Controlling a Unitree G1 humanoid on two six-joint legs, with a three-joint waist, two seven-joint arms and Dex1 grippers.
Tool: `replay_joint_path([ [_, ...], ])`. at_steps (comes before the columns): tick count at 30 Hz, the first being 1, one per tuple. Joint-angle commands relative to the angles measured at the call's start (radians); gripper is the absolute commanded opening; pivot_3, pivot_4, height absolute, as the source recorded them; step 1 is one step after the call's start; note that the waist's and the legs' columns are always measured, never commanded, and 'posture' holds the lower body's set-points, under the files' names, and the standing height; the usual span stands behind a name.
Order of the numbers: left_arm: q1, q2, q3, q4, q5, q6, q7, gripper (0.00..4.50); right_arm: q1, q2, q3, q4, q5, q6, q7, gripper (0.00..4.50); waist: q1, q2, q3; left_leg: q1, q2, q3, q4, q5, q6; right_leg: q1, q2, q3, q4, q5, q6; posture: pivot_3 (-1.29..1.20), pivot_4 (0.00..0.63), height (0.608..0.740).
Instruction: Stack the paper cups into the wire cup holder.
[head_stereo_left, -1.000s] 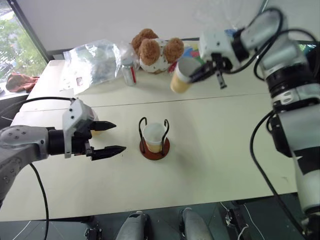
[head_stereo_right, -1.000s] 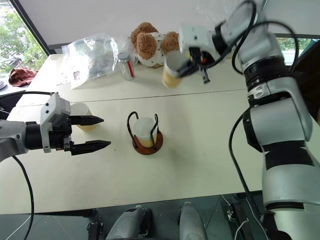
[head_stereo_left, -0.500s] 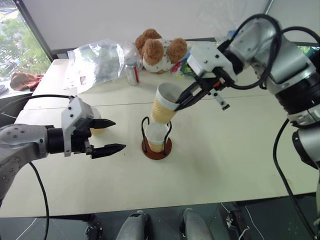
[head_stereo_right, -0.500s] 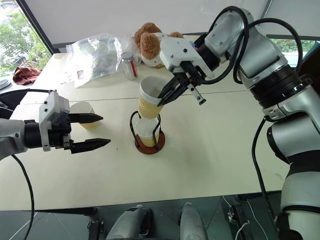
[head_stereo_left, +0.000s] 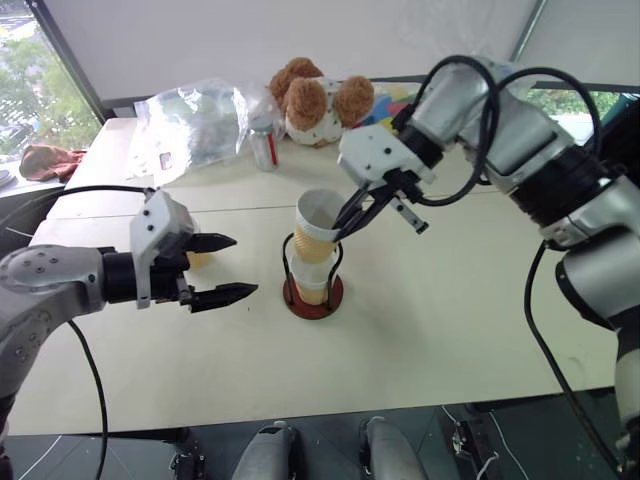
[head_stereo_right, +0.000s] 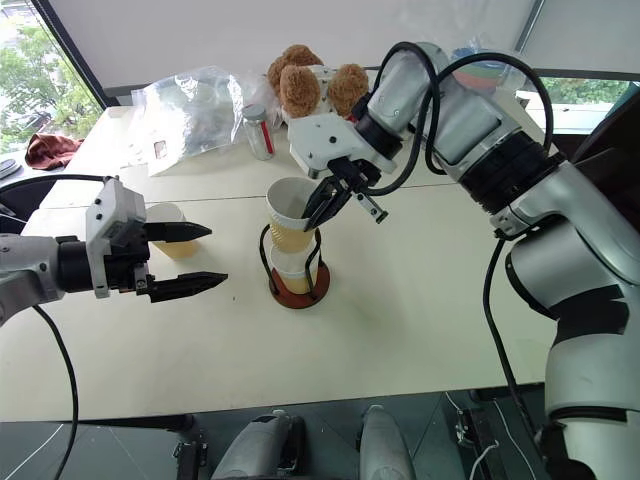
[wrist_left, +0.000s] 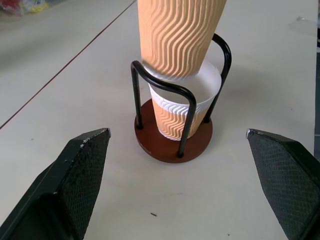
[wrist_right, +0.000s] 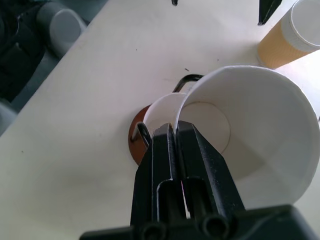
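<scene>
One paper cup (head_stereo_left: 317, 226) is pinched by its rim in the right pincer (head_stereo_left: 352, 215), its bottom lowered into the cup (wrist_left: 180, 116) seated in the wire cup holder (head_stereo_left: 312, 283) at frame centre. The left pincer (head_stereo_left: 222, 268) is spread wide and empty at centre left, with a third cup (head_stereo_right: 168, 227) parked behind it on the tabletop (head_stereo_left: 450, 300).

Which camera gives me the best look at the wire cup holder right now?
The left wrist view: the wire cup holder shows whole, base and both loops, with one paper cup seated and the held cup entering. Both eye views show it small and partly behind the cups; the right wrist view shows just a bit of base and wire.

Wire cup holder (head_stereo_left: 313, 290), frame centre: one paper cup (head_stereo_left: 309, 287) seated; second cup (head_stereo_left: 317, 228) tilted, entering it. Third cup (head_stereo_right: 165, 229) upright, left.
</scene>
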Motion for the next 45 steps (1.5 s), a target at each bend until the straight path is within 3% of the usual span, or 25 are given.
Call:
replay_joint_path([
  [1, -0.011, -0.002, 0.017, -0.024, -0.002, -0.011, 0.009, 4.50, -0.063, 0.007, 0.043, 0.026, 0.011, -0.058, 0.002, 0.02, 0.000, 0.000, 0.000, 0.000, 0.000, 0.000, 0.000, 0.000, 0.000, 0.000, 0.000, 0.000, 0.000, 0.000, 0.000, 0.00, 0.150, 0.740],
  [8, 0.001, -0.009, 0.024, -0.031, -0.002, -0.012, 0.017, 4.50, -0.124, 0.020, 0.133, 0.098, 0.049, -0.110, 0.002, 0.02, -0.001, 0.000, 0.000, 0.000, 0.000, 0.000, 0.000, 0.000, 0.000, 0.000, 0.000, 0.000, 0.000, 0.000, 0.000, 0.00, 0.150, 0.740],
  [22, -0.004, -0.023, 0.007, -0.024, 0.013, -0.026, 0.021, 4.50, -0.198, -0.049, 0.257, 0.041, 0.181, -0.098, 0.002, 0.02, 0.000, 0.000, 0.000, 0.000, 0.000, 0.000, -0.001, 0.000, 0.000, -0.001, 0.000, 0.000, 0.000, 0.000, 0.000, 0.00, 0.150, 0.740],
  [42, -0.010, -0.037, 0.001, -0.029, 0.022, -0.025, 0.028, 4.50, -0.174, -0.024, 0.275, 0.028, 0.187, -0.104, 0.002, 0.02, 0.000, 0.000, 0.000, 0.000, 0.000, 0.000, -0.001, -0.001, 0.001, -0.001, 0.000, 0.000, 0.000, 0.000, 0.000, 0.00, 0.150, 0.740],
  [45, -0.011, -0.038, 0.002, -0.029, 0.022, -0.025, 0.029, 4.50, -0.166, -0.008, 0.259, 0.049, 0.176, -0.109, 0.002, 0.85, -0.001, 0.000, 0.000, 0.000, 0.000, 0.000, -0.001, 0.000, 0.001, -0.001, 0.000, 0.000, 0.001, 0.000, 0.000, 0.00, 0.150, 0.740],
])
